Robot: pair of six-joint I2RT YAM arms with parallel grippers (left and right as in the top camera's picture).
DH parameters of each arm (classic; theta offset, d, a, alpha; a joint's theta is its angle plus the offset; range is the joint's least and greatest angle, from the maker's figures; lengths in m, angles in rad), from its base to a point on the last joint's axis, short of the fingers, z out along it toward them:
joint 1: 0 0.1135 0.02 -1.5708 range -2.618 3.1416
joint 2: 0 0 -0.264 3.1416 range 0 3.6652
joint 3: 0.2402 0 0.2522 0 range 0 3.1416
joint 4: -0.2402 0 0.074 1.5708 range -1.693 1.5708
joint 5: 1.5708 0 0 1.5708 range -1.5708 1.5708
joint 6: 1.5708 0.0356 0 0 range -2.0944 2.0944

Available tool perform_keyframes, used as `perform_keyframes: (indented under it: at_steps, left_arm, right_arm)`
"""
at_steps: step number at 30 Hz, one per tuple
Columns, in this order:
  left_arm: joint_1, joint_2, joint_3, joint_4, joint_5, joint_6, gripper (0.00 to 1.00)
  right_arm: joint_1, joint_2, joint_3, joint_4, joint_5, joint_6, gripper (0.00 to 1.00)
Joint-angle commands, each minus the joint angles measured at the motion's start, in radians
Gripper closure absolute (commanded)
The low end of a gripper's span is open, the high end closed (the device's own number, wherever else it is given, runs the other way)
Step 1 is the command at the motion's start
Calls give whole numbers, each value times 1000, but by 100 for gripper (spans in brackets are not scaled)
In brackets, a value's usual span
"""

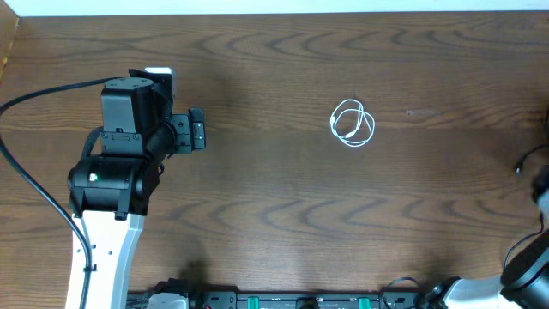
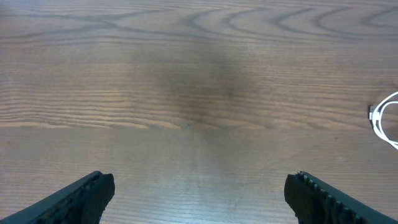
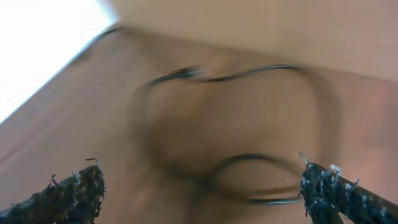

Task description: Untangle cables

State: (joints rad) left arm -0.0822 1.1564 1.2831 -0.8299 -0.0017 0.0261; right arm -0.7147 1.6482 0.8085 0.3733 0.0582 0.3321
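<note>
Well left of the white cable (image 1: 352, 124), left gripper (image 1: 196, 130) spread wide and empty, far right of it, right gripper (image 3: 202, 183) likewise parted, black cable (image 3: 249, 71) blurred below.

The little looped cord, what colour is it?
White. The cord shows best in the overhead view.

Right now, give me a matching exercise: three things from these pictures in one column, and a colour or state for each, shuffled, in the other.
Column one:
1. cable at mid-table
2. cable in the right wrist view
3. left end effector

Column two:
A. black, in a wide loose loop
B. open, holding nothing
C. white, in small loops

Pairs: 1-C, 2-A, 3-B.
</note>
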Motion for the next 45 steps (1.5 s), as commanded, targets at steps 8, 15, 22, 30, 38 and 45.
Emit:
perform_keyframes:
  at_steps: [8,15,22,30,38,45]
  left_arm:
    - [1,0,9,1,2,6,8]
    - [1,0,9,1,2,6,8]
    - [1,0,9,1,2,6,8]
    - [1,0,9,1,2,6,8]
    - [1,0,9,1,2,6,8]
    - [1,0,9,1,2,6,8]
  right_arm:
    - [446,-5,3,-188,-226,-116,1]
    - [774,0,3,-172,-245,-64,1]
    - [969,27,3,-111,-135,58,3]
    - [991,88,3,-103,-135,102,13]
    - [991,137,3,-93,-127,132,94]
    - [983,136,3,19,85,116,99]
